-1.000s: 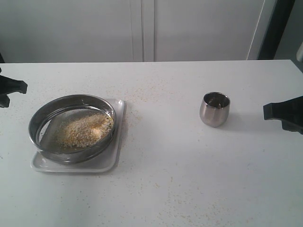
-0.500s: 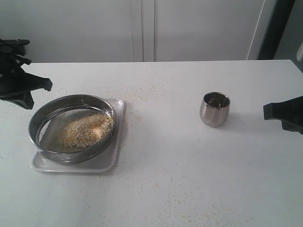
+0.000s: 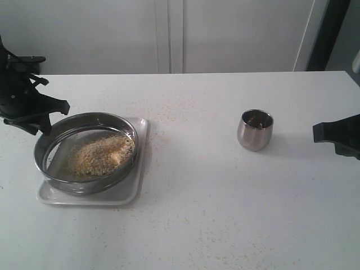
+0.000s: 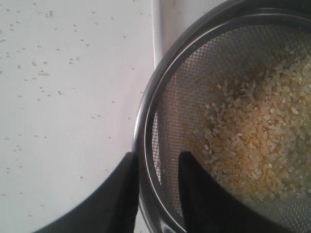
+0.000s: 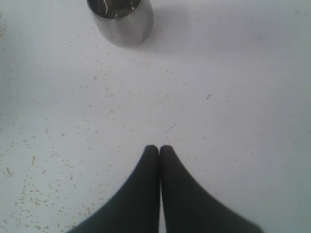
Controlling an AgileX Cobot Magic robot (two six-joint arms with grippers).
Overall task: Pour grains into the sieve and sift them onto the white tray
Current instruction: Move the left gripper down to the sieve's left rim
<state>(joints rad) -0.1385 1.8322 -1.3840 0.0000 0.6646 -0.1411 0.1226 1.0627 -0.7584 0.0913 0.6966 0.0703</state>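
Observation:
The sieve (image 3: 84, 117), a wide steel hoop with a mesh base, rests on the white tray (image 3: 132, 190) at the table's left. A heap of golden and whitish grains (image 3: 98, 153) lies on its mesh. My left gripper (image 3: 46, 121) is at the sieve's far-left rim. In the left wrist view the left gripper (image 4: 158, 155) is open and still above the sieve's rim (image 4: 170, 63), its fingers lined up on either side of it but not yet lowered around it. My right gripper (image 5: 159, 147) is shut on nothing above bare table, at the right edge (image 3: 318, 133).
A small rounded steel cup (image 3: 255, 130) stands upright right of centre, ahead of the right gripper (image 5: 120, 19). Stray grains are scattered over the white tabletop (image 3: 214, 242). A corner of the tray (image 4: 158, 24) shows beside the sieve.
My left arm has come in from the left edge to the sieve's far-left rim. The right arm, cup, sieve and tray have not moved.

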